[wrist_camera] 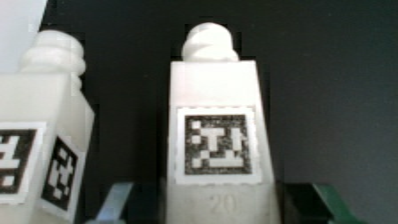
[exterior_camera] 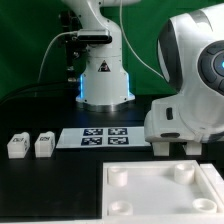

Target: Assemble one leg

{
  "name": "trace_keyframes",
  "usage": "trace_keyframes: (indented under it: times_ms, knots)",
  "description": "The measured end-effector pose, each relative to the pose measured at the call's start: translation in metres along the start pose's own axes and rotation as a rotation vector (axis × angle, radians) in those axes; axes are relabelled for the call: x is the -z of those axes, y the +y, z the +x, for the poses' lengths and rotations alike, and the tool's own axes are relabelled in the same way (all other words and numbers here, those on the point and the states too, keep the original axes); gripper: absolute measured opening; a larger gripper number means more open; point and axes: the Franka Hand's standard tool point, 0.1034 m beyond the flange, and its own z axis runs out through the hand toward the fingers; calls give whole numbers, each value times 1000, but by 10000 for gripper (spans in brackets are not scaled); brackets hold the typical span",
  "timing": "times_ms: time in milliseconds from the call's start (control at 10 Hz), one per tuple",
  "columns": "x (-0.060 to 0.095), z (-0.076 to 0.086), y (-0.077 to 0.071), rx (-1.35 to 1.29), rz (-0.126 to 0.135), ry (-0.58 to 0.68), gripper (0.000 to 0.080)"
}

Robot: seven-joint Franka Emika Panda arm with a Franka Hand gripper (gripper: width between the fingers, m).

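Note:
In the wrist view a leg [wrist_camera: 217, 130] lies flat on the black table, a white block with a black-and-white tag on its face and a round peg on its end. My gripper [wrist_camera: 222, 205] is open around its base. One of the fingers [wrist_camera: 121, 200] shows on each side, with a dark gap between each and the block. A second leg [wrist_camera: 39, 130] lies close beside the first. In the exterior view two more legs [exterior_camera: 17, 146] [exterior_camera: 43, 145] lie at the left. There the arm's hand [exterior_camera: 180, 115] is low at the right and hides the fingers.
The large white panel [exterior_camera: 165, 190] with round corner sockets lies at the front, on the exterior view's right. The marker board [exterior_camera: 105, 136] lies mid-table. The arm's base [exterior_camera: 104, 85] stands behind it, with a green backdrop beyond.

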Motion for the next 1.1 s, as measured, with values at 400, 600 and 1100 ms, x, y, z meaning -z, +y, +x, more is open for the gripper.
trace_keyframes:
  times_ms: [400, 600, 1100]
  knots:
    - [21, 2, 6, 60, -17, 44, 290]
    - [63, -11, 15, 118, -13, 90, 291]
    - [116, -32, 21, 124, 1, 549, 291]
